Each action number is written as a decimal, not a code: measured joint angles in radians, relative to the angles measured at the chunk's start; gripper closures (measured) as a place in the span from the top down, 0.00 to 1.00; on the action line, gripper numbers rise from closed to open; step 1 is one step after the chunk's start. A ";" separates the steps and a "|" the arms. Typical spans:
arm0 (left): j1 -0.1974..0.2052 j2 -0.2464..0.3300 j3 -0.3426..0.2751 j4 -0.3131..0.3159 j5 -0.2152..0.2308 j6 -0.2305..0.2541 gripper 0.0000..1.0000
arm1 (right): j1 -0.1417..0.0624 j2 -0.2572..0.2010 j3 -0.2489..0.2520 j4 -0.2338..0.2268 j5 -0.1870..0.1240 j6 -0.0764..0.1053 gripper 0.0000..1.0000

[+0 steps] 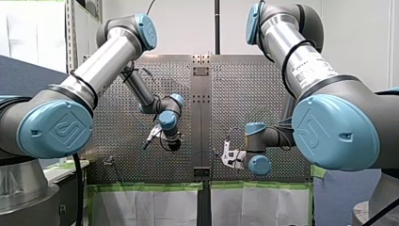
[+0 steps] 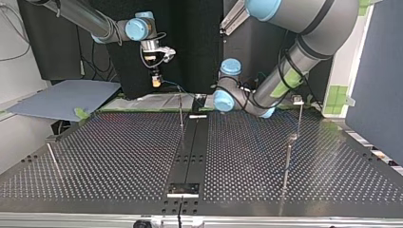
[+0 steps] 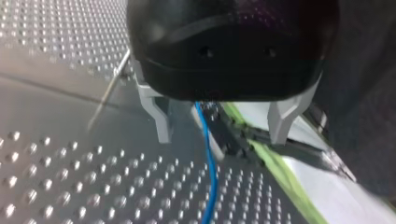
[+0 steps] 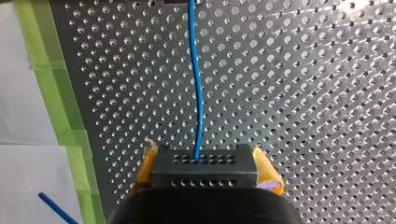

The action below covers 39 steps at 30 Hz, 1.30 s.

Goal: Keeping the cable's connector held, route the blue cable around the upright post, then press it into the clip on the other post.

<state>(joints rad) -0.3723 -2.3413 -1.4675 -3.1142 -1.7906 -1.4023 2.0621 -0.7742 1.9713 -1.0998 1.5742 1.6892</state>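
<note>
Perforated metal table (image 2: pixel 119 156), edged with green tape (image 4: pixel 51 93). Thin uprights stand on it: a centre post (image 2: pixel 181 111) and a side post (image 2: pixel 287 161) toward the top view's right. The clip cannot be made out with certainty.

Item: blue cable (image 4: pixel 198 93), one end in a dark block connector (image 4: pixel 187 175).

My right gripper (image 4: pixel 205 169): yellow-padded fingers clamped on the connector, raised near the table's taped edge.

My left gripper (image 3: pixel 220 139): metal fingers spread wide, with the cable running loose between them.

Routing apparently not yet begun.

Hazards:
- The cable slips out from between the spread fingers before they close.
- Tension during the wrap tugs the connector from the pads.
- Slack rides over a post's top instead of around it.
- A misaligned press misses the clip.
</note>
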 joint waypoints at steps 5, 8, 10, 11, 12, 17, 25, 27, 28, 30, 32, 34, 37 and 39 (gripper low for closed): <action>-0.022 -0.002 0.000 0.019 0.043 -0.046 1.00 | 0.000 0.000 0.000 -0.001 0.000 0.000 0.00; -0.036 -0.003 0.000 0.028 0.068 -0.072 1.00 | 0.000 0.000 -0.001 -0.001 0.000 0.000 0.00; -0.043 -0.007 0.000 0.029 0.083 -0.086 1.00 | 0.001 0.000 -0.003 -0.001 0.000 0.000 0.00; -0.049 -0.012 0.000 0.029 0.092 -0.097 1.00 | 0.001 0.000 -0.004 -0.001 0.000 -0.001 0.00; -0.053 -0.017 0.000 0.029 0.098 -0.104 1.00 | 0.001 0.000 -0.006 0.000 0.000 -0.001 0.00; -0.078 -0.038 0.000 0.043 0.128 -0.148 1.00 | 0.001 0.000 -0.012 0.003 0.000 -0.002 0.00; -0.100 -0.041 0.000 0.085 0.189 -0.213 1.00 | 0.001 0.000 -0.012 0.010 0.000 -0.003 0.00; -0.104 -0.041 0.000 0.094 0.206 -0.230 1.00 | 0.001 0.000 -0.013 0.015 0.000 -0.005 0.00; -0.105 -0.041 0.000 0.098 0.214 -0.238 1.00 | 0.001 0.000 -0.012 0.016 0.000 -0.005 0.00; -0.110 -0.041 0.000 0.109 0.231 -0.255 1.00 | 0.001 0.000 -0.012 0.018 0.000 -0.006 0.00; -0.116 -0.041 0.000 0.118 0.248 -0.273 1.00 | 0.001 0.000 -0.012 0.019 0.000 -0.006 0.00; -0.120 -0.041 0.000 0.124 0.259 -0.289 1.00 | 0.002 0.000 -0.012 0.019 0.000 -0.007 0.00; -0.126 -0.041 0.000 0.135 0.274 -0.317 1.00 | 0.002 0.000 -0.013 0.020 0.000 -0.007 0.00; -0.131 -0.042 0.000 0.143 0.280 -0.337 1.00 | 0.002 0.000 -0.013 0.020 0.000 -0.008 0.00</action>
<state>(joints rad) -0.5034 -2.3828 -1.4675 -2.9714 -1.5107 -1.7388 2.0639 -0.7740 1.9587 -1.0801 1.5740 1.6811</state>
